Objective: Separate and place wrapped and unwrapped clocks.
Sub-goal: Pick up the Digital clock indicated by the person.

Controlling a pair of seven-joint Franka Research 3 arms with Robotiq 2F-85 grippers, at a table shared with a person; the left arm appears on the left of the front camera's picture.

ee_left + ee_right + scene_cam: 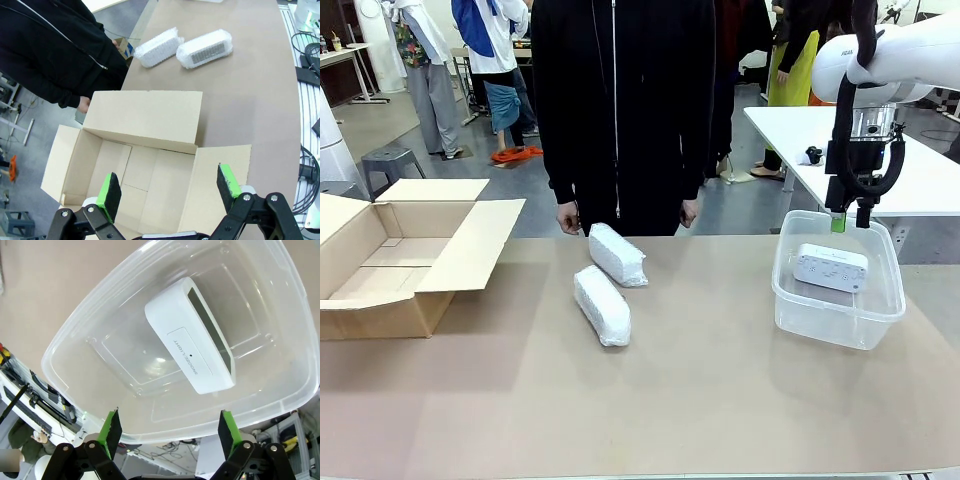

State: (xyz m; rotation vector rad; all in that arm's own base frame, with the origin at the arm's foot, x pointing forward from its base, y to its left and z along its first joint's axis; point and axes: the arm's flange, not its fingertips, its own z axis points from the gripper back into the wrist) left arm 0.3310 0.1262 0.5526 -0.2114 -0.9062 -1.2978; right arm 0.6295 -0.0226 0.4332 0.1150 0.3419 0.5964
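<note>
Right gripper (pixel 851 220) hangs over the tub's (pixel 782 300) far rim, jaws wide, empty. Bare clock (pixel 831 267) lies inside the tub. Two wrapped clocks (pixel 617 254) (pixel 602 305) lie left of it. Left gripper (pixel 170 192), gaping and empty, hovers over the cardboard box (pixel 470 245), farther left.

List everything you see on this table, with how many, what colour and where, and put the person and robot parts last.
wrapped clocks: two, crinkly white wrap, middle of the table, lying apart
bare clock: one, white, inside the tub
tub: one, clear plastic, right side of the table
cardboard box: one, brown, flaps open, left side
table: one, tan top
person: one, black jacket, far side, hands down by the table edge
left jaws: black, green pads, open above the box
right jaws: black, green pads, open above the tub
</note>
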